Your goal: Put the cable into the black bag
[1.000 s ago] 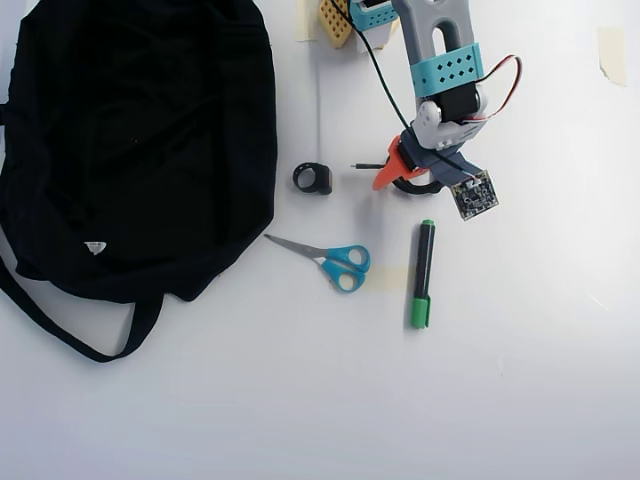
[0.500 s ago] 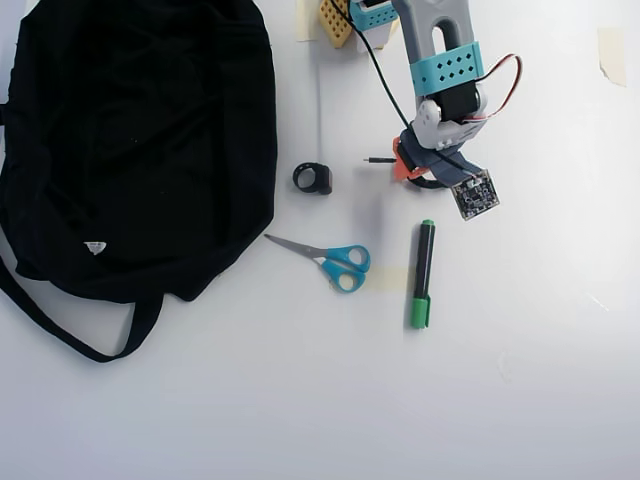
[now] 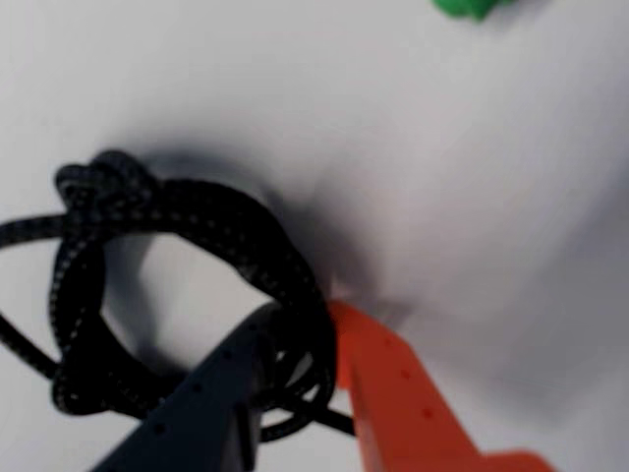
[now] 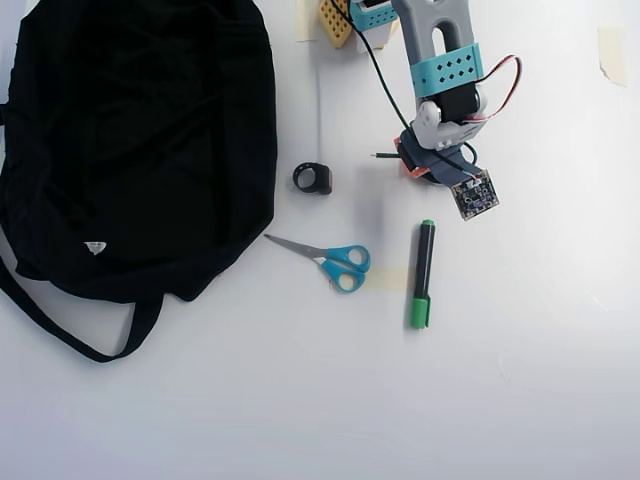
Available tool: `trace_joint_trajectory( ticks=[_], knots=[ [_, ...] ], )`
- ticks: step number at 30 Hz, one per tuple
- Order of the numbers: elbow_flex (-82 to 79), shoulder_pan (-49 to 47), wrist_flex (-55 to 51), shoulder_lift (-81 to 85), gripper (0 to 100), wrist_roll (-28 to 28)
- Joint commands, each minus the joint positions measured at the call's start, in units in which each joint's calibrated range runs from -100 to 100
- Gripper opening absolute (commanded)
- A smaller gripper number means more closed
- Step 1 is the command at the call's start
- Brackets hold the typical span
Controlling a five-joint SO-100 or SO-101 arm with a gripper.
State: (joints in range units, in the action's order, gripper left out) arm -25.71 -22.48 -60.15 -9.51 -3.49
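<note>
White table [image 4: 520, 400]; cable [image 3: 187, 236] between tool [image 3: 313, 324] fingers

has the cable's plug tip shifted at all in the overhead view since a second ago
Yes. In the overhead view the cable plug tip has slid right, farther from the unmoved ring clip, dragged by the end effector.

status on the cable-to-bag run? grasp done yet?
Done: the gripper has reached the cable, and its fingers are closed on a strand of the coil, one on each side, in the wrist view. In hand: the grasp; the coil looks still down on the table. Left: lift, carry left across the overhead view, and drop into the black bag, which holds no cable yet.
</note>
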Motion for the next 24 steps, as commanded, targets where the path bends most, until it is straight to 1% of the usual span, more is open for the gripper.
trace_joint_trajectory(
  ticks=[1, 9, 16, 20, 24],
  knots=[
    [0.10, 0.12, 0.64, 0.21, 2, -0.23],
    [1.00, 0.05, 0.64, 1.46, 2, -0.23],
    [5.49, -0.40, -0.40, 1.54, 2, -0.18],
    [9.00, -0.40, -4.27, 1.54, 2, -0.18],
    [13.85, -0.40, -10.82, 1.54, 2, -0.23]
  ],
)
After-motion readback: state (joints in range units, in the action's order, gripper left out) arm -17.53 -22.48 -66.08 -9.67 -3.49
